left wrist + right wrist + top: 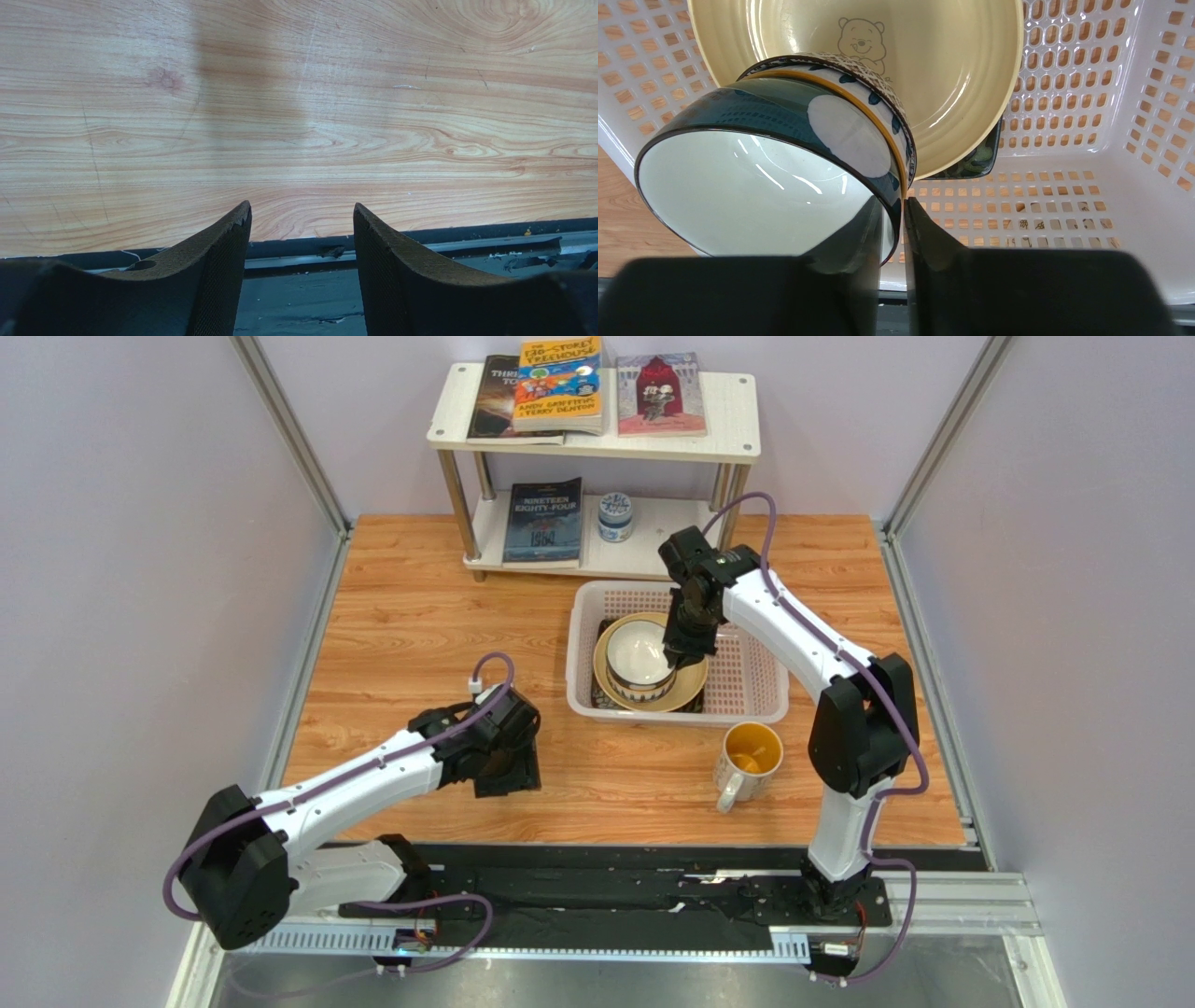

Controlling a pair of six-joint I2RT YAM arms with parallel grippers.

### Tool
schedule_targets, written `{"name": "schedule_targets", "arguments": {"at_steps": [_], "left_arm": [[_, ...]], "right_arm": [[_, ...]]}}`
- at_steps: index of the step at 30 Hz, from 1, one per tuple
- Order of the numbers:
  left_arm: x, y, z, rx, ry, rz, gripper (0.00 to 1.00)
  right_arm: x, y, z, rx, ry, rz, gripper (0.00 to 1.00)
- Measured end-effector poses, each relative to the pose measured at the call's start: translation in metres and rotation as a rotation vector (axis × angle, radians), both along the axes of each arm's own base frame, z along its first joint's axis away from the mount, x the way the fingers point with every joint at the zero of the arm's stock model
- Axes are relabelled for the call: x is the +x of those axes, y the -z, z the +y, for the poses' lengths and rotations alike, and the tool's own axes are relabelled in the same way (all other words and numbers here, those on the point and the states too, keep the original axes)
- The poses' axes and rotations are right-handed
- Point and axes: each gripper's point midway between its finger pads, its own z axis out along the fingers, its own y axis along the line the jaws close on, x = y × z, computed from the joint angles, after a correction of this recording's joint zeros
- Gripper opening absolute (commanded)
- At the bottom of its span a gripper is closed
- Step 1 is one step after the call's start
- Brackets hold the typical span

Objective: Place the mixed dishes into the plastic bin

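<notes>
While I watch this rig remotely, I log the items as follows.

Item 1: right gripper [901,210], over the plastic bin [745,681]. Its jaws are opening around the rim of the dark-outside bowl [766,175], one finger inside the white interior and one outside. The bowl is tilted.

Item 2: patterned bowl with a yellow band [878,94], directly behind the dark-outside bowl and touching it.

Item 3: round yellow plate [934,84], lying in the bin under the bowls, with a bear drawing on its face.

Item 4: black square plate [982,155], under the yellow plate; I see only a corner.

Item 5: the bin, set toward the far edge of the bench, right of centre.

Item 6: mug [748,756], upright on the bench just outside the bin, on the side toward the near edge.

Item 7: left gripper [300,213], released, fingers apart over bare wood close to the near edge, left of centre.
</notes>
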Motion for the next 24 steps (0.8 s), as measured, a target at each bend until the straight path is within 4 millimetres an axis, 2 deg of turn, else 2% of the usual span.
{"name": "schedule_targets", "arguments": {"at_steps": [3,5,8,13,16,17,18,21,23,24], "left_arm": [[0.000,0.000,0.000,0.001,0.002,0.000,0.61],[0.000,0.000,0.000,0.001,0.003,-0.001,0.61],[0.000,0.000,0.000,0.001,0.003,-0.001,0.61],[0.000,0.000,0.000,0.000,0.004,-0.002,0.61],[0.000,0.000,0.000,0.000,0.004,-0.002,0.61],[0.000,0.000,0.000,0.000,0.004,-0.002,0.61],[0.000,0.000,0.000,0.000,0.004,-0.002,0.61],[0.000,0.000,0.000,-0.001,0.005,-0.004,0.64],[0.001,-0.001,0.000,-0.003,0.006,-0.006,0.65],[0.001,-0.002,-0.001,-0.005,0.008,-0.008,0.65]], "right_arm": [[-0.001,0.000,0.001,0.007,-0.001,0.004,0.43],[-0.002,-0.001,0.002,0.013,0.001,0.004,0.47],[-0.003,-0.008,0.002,0.023,0.002,-0.009,0.48],[-0.005,-0.035,0.001,0.060,0.004,-0.074,0.49],[-0.004,-0.044,0.001,0.065,0.005,-0.088,0.51],[-0.003,-0.045,0.000,0.062,0.006,-0.092,0.56],[-0.003,-0.045,-0.001,0.056,0.008,-0.092,0.65],[-0.008,-0.047,-0.012,0.024,0.032,-0.107,0.69],[-0.023,-0.049,-0.026,0.008,0.045,-0.115,0.72],[-0.037,-0.055,-0.039,0.006,0.060,-0.126,0.73]]}}
